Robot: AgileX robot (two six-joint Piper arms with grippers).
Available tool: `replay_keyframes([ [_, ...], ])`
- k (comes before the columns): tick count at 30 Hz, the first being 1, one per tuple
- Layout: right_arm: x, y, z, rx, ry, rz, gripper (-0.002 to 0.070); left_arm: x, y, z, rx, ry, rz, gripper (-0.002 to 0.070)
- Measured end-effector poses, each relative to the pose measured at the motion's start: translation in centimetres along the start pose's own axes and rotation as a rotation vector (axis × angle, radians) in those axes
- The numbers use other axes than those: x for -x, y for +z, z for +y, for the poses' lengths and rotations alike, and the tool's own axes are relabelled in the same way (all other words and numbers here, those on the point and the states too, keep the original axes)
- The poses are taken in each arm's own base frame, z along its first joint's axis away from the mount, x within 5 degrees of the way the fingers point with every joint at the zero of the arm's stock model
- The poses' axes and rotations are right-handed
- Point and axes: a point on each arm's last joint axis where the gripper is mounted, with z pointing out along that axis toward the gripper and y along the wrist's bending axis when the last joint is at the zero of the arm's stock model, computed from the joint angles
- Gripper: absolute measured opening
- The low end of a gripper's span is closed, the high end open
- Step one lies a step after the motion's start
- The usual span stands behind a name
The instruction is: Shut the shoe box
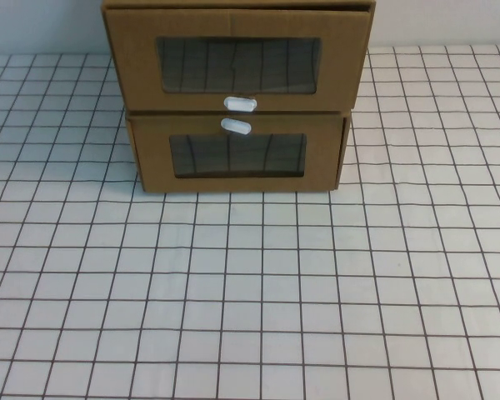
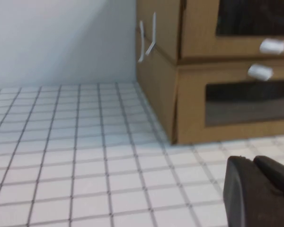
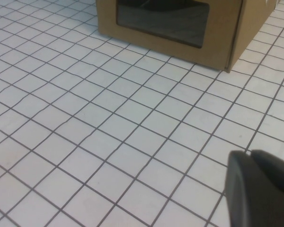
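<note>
High view: the shoe box (image 1: pixel 237 54), tab below its window, sits on top of a narrower box (image 1: pixel 237 154) at the far end of the tiled worktop (image 1: pixel 250 292). Its front overhangs slightly, so I judge the drawer's a bit out. Only a dark gripper tip visible here, at the left edge.

Left wrist: left hand (image 2: pixel 260 191) is low over the worktop, well short of the stack's left front corner; can't tell its opening. White tab (image 2: pixel 272 46) visible.

Right wrist: right hand (image 3: pixel 262 187) hovers well short of the lower box; opening can't tell.

Plan: push flat & square on the top front, w/ gentle force, so the stack doesn't slide.
</note>
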Motion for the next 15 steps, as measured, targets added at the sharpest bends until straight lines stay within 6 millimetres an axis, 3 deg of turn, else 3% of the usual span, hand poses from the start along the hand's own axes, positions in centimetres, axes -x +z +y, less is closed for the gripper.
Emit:
replay_keyframes([
  [7, 0.0, 0.0, 0.0, 0.001, 0.0, 0.002, -0.0013, -2.7, -0.1, 0.5, 0.063, 0.09, 0.218, -0.0005],
  [15, 0.0, 0.0, 0.0, 0.001, 0.0, 0.002, -0.0014, -3.1, -0.1, 0.2, 0.05, -0.019, 0.255, -0.0005],
])
